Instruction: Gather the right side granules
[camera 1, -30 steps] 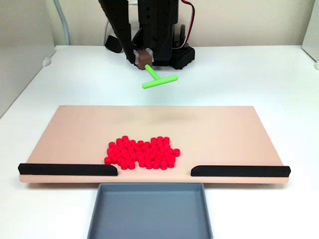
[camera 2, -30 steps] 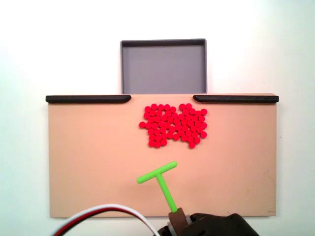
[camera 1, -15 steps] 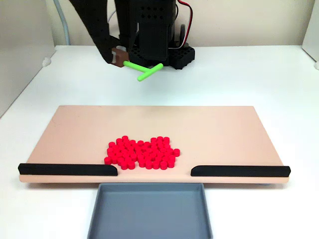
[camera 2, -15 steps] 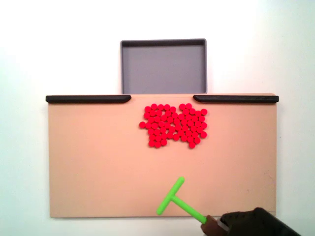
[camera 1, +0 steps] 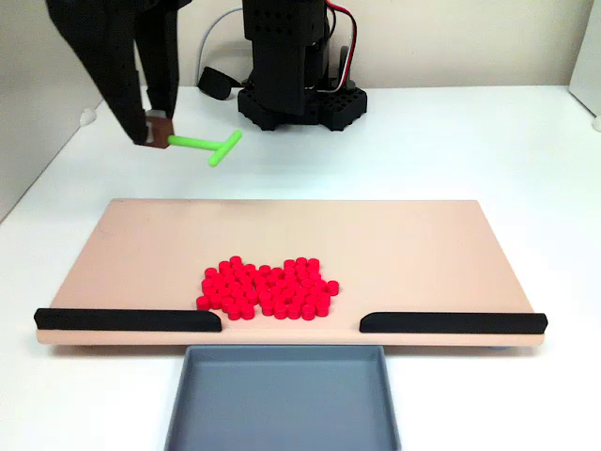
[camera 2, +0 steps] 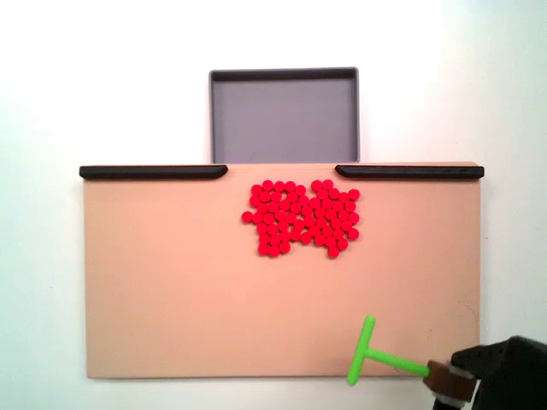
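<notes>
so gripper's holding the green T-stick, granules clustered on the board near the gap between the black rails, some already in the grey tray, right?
Not quite. The grey tray holds nothing; both fixed views show all the granules on the board, near the gap between the black rails. The rest holds: the gripper grips the green T-stick.

The granules (camera 1: 266, 288) (camera 2: 302, 217) look like matt red plastic, and the green stick (camera 1: 208, 145) (camera 2: 379, 361) like smooth plastic with a slight sheen. The board (camera 1: 413, 249) (camera 2: 162, 282) has a smooth, matt, peach-toned surface, edged by matt black strips (camera 1: 127, 319) (camera 2: 152, 172). The grey tray (camera 1: 282, 399) (camera 2: 284, 115) appears matt plastic, the table (camera 1: 451, 141) (camera 2: 102, 85) smooth white, and the arm (camera 1: 282, 52) black matt plastic.
</notes>
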